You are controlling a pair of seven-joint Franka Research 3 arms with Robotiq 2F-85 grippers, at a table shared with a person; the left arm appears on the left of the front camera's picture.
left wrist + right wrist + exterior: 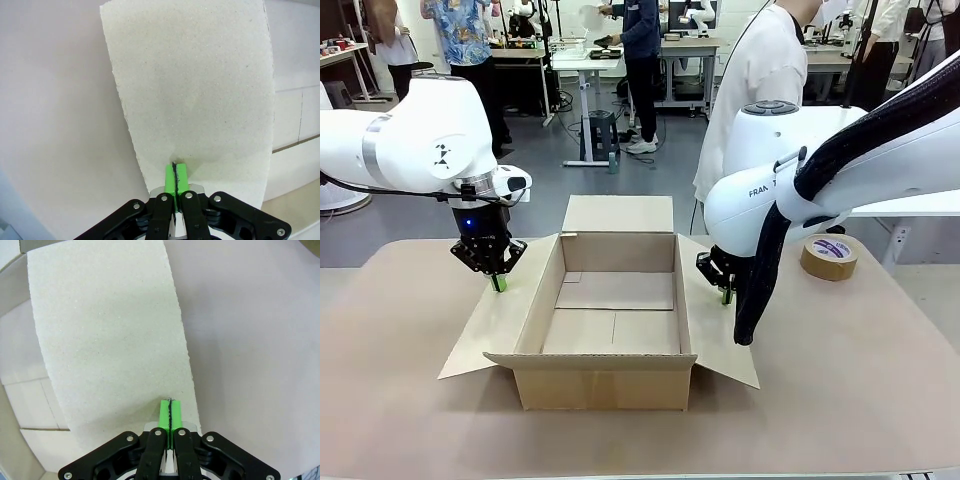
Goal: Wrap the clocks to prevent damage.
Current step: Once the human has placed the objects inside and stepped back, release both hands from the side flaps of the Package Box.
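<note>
The clocks are out of view. An open, empty cardboard box (610,378) stands in the middle of the table with its flaps spread. My left gripper (498,284) is shut, its green tips resting on the box's left flap (492,335). In the left wrist view the closed gripper (174,171) touches the pale flap (200,90) with nothing between the pads. My right gripper (727,296) is shut too, tips down on the right flap (717,340). The right wrist view shows the gripper (170,407) closed, touching the flap (110,330).
A roll of brown tape (830,257) lies on the beige table (860,400) at the right. A person in a white shirt (760,70) stands at the far side behind the box. The rear flap (618,213) stands up.
</note>
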